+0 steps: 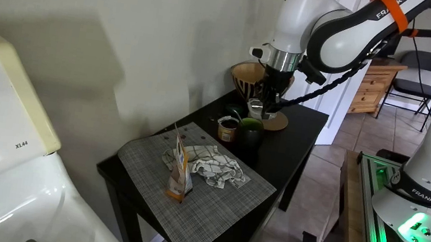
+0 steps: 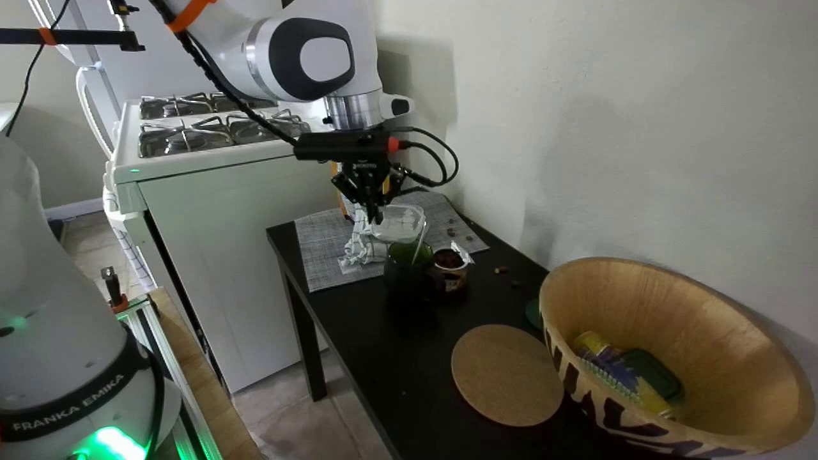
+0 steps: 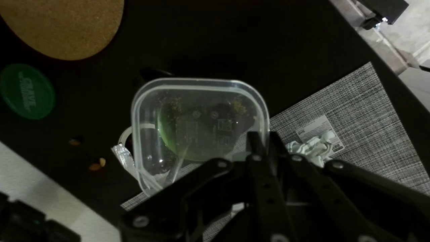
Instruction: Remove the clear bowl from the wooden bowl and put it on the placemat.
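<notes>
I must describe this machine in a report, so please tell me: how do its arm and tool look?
The arm is white with dark trim, a silver wrist collar, an orange band and FRANKA EMIKA lettering on its black base ring. A black, ropelike cable runs along it. The tool is black and jointed.

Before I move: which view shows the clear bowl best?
The wrist view: it looks down into the clear bowl and shows most of its rim; the hand hides its lower right. Both exterior views show it smaller and obliquely, the hand over part of it.
</notes>
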Tool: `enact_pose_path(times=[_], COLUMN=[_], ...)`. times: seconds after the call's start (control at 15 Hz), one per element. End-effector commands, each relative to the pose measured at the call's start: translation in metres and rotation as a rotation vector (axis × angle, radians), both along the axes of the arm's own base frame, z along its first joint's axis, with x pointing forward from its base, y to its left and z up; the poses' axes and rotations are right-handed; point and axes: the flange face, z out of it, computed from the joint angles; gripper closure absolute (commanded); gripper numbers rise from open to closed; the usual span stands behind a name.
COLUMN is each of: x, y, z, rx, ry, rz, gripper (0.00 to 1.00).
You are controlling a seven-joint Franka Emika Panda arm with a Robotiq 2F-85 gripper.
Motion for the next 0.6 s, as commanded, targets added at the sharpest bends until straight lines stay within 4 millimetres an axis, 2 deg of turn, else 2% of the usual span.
enact_pose_path(times=[0.0,0.07,0.13,0.27,0.53], x=[0.0,0.0,0.0,0.0,-0.009], y=[0.0,0.0,0.0,0.014,0.062], z=[0.001,0.002,0.002,-0.011,-0.031], rx=[-0.003,-0.004,-0.005,-0.012,-0.03], ry=[-0.001,-0.002,-0.001,0.031,0.137], rz=[0.007,0.012,0.015,0.095,0.291], gripper=[0.92,0.92,0.98,0.98,0.98])
